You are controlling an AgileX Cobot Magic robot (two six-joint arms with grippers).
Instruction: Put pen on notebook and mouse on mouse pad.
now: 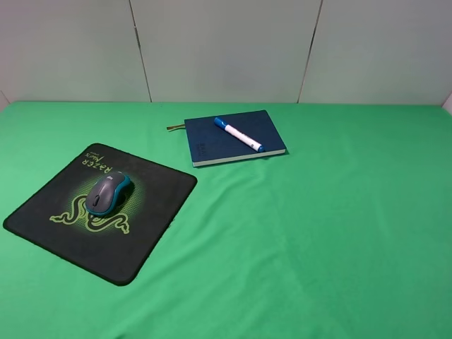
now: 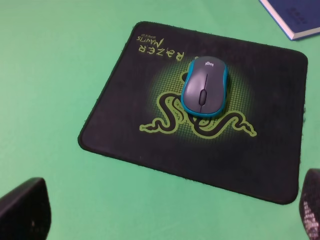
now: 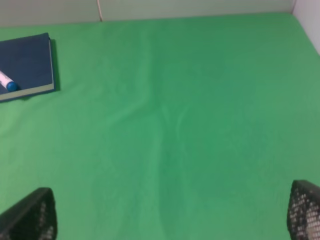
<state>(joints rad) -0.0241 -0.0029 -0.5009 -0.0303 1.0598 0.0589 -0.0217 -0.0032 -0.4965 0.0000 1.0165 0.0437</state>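
— Green cloth (image 1: 318, 233) everywhere; the mouse (image 1: 109, 193) sits on the mouse pad (image 1: 42, 212), the pen (image 1: 239, 134) lies across the notebook (image 1: 261, 123). Looks finished.

— And the grippers?

— The left gripper (image 2: 165, 212) and the right gripper (image 3: 172, 212) both gape wide, holding nothing. A careless arm sweep might roll that pen off.

— Any writing?

— "RAZER" on the pad, "logi" on the mouse

Illumination was bright, even, diffuse, apparently from overhead. Shadows were soft and short: narrow dark band beside notebook (image 1: 233, 138), faint one under mouse (image 1: 109, 193). No glare on green cloth (image 1: 318, 233); folds showed as mild shading. Exterior high view was sharp. Right wrist view was softer, slightly blurred. Fingertips (image 2: 22, 210) at wrist frame edges were dark, defocused.
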